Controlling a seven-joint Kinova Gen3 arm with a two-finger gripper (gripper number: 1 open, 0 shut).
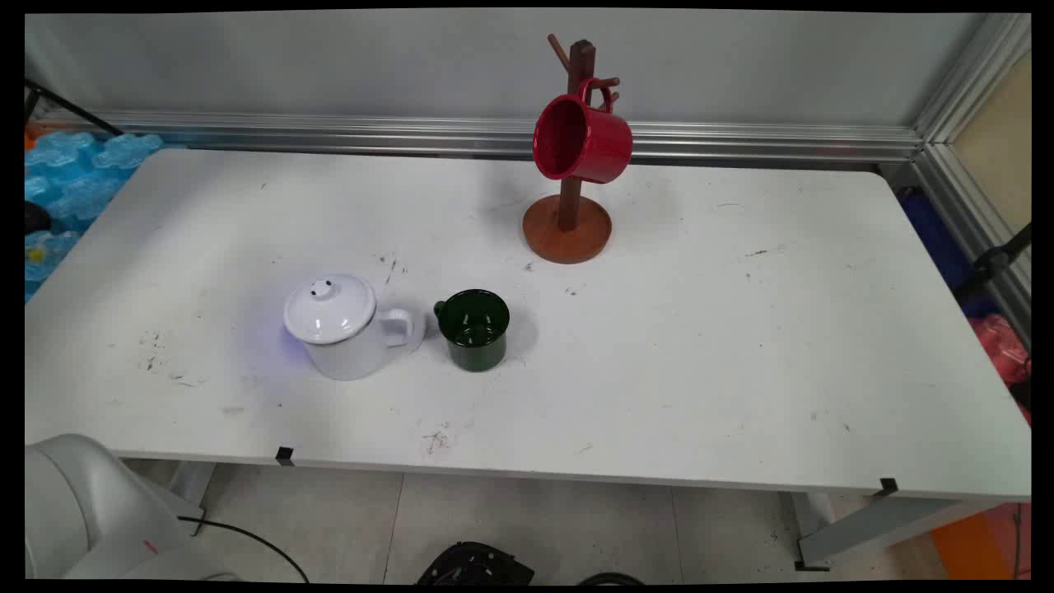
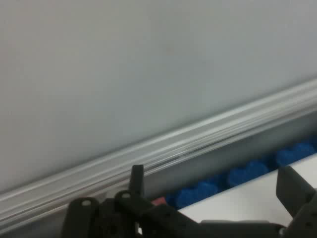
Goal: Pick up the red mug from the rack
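**Claw.** The claw [image 2: 213, 198] appears in the hand view only; the main view does not show it. Its two fingers [image 2: 136, 174] stand wide apart. Nothing lies between them and nothing is held.

**Line of sight.** The claw is aimed at a slant, about halfway between level and straight down. Directly ahead is the grey wall [image 2: 148, 59], crossed by the aluminium rail [image 2: 198, 141]. Below the rail comes a row of blue foam pieces [image 2: 247, 173], then a narrow strip of the counter [image 2: 247, 201] at the lower right of that view.

**Position, as a judgement.** In the main view the blue foam lies off the counter's left end. The claw is therefore probably raised near that end and turned away from the objects. None of them appears in the hand view.

**Objects on the counter, main view.**
- White lidded pot [image 1: 350, 329]: left of centre, upright, lid on, handle pointing right.
- Dark green mug [image 1: 473, 329]: just beside that handle, upright and open upward. Contact cannot be confirmed.
- Brown mug tree [image 1: 568, 222]: well apart, toward the far edge.
- Red mug [image 1: 580, 140]: hung by its handle on an upper peg of the tree, mouth facing left.
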